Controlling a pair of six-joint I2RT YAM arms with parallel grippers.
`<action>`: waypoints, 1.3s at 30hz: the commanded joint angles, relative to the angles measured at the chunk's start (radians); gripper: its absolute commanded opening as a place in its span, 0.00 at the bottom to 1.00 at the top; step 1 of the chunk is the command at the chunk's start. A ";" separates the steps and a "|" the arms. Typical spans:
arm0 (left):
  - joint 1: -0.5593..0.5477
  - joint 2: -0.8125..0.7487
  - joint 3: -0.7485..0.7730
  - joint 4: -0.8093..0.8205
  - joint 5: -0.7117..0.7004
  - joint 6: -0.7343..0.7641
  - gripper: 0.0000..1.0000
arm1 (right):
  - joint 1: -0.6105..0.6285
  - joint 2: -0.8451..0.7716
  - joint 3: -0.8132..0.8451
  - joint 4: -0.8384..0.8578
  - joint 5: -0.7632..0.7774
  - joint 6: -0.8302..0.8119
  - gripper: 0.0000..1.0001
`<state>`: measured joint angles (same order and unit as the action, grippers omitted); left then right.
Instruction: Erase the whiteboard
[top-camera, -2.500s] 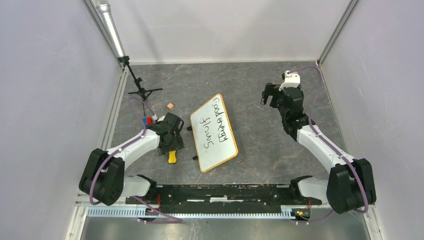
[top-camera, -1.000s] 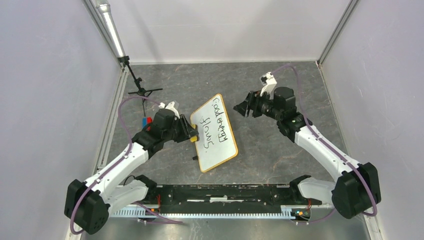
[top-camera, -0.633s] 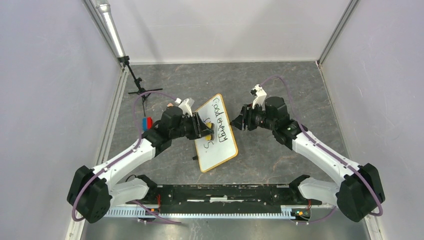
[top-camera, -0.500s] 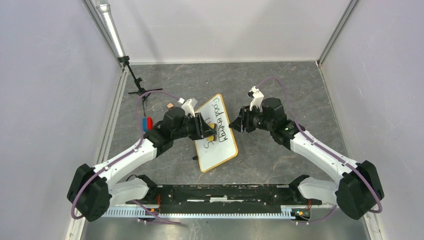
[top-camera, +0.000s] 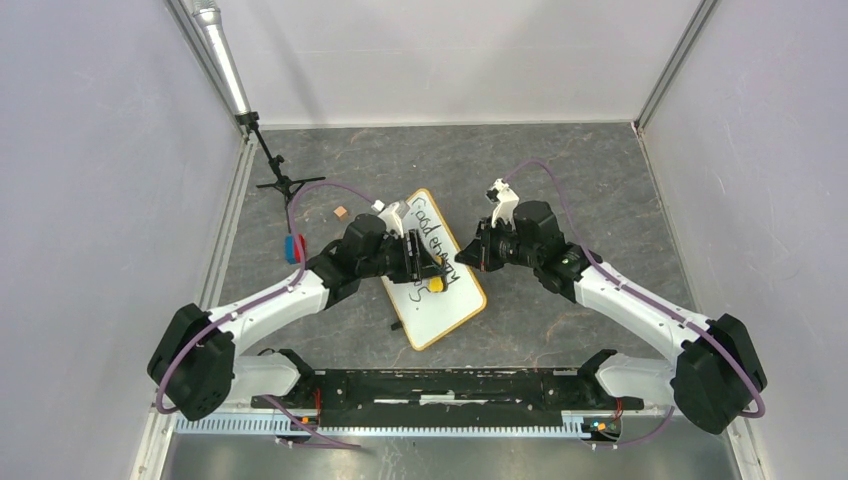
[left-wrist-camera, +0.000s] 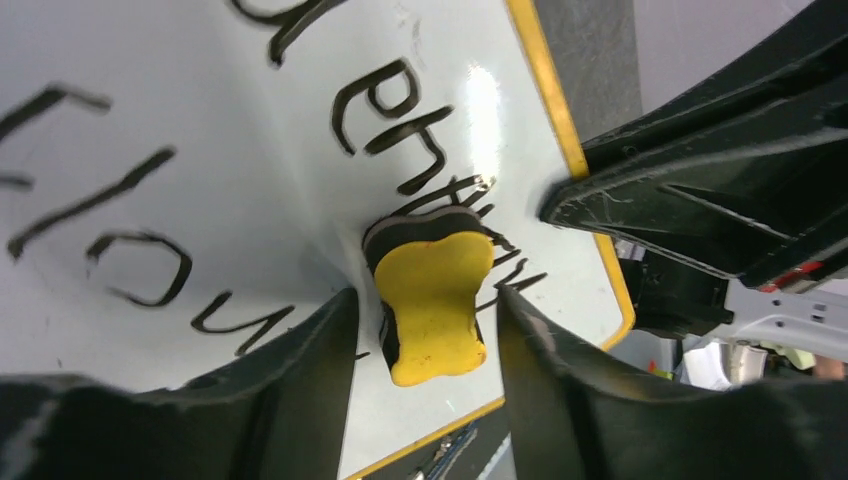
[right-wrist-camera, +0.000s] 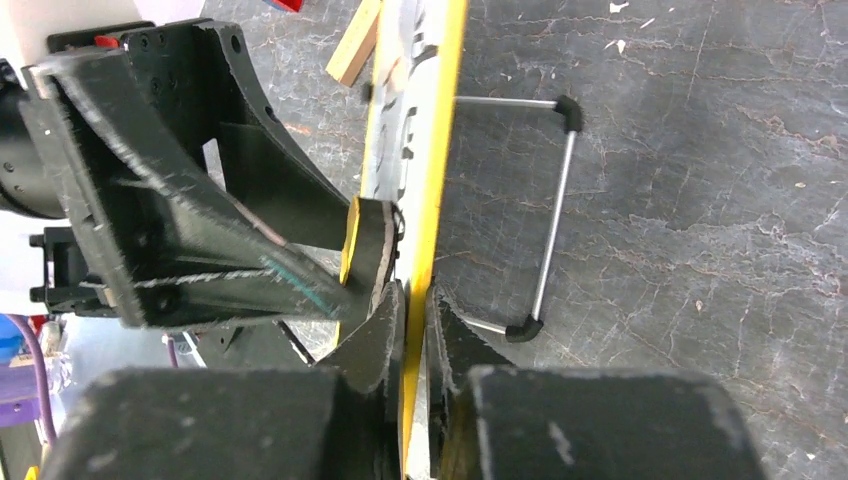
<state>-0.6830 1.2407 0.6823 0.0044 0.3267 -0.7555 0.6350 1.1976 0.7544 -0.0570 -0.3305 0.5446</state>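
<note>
The whiteboard, white with a yellow-orange frame and black handwriting, lies at mid table. My right gripper is shut on its right edge; in the right wrist view the jaws pinch the yellow frame at the gripper. My left gripper hovers over the board's face. In the left wrist view it is open, and a yellow-backed eraser sits against the whiteboard between the fingers, with a gap on each side. The eraser covers part of the writing.
A wire stand juts from the board's back. A small wooden block, a red-and-blue object and a black mini tripod lie left of the board. A metal pole runs along the back-left wall.
The left gripper carried the eraser right across the board, then opened. The right gripper moved in and shut on the board's right edge. The board shifted and turned slightly.
</note>
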 joint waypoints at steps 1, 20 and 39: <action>-0.005 -0.032 0.031 0.026 -0.014 -0.003 0.65 | 0.006 -0.010 -0.007 0.035 0.023 -0.026 0.05; -0.049 -0.048 0.038 -0.093 -0.116 0.001 0.52 | 0.019 -0.043 -0.047 0.050 0.081 0.096 0.00; -0.050 -0.080 0.046 -0.130 -0.112 -0.002 0.55 | 0.045 -0.075 -0.073 0.077 0.017 0.035 0.32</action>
<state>-0.7269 1.1870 0.6888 -0.1307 0.2184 -0.7601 0.6743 1.1397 0.7025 -0.0166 -0.2718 0.5789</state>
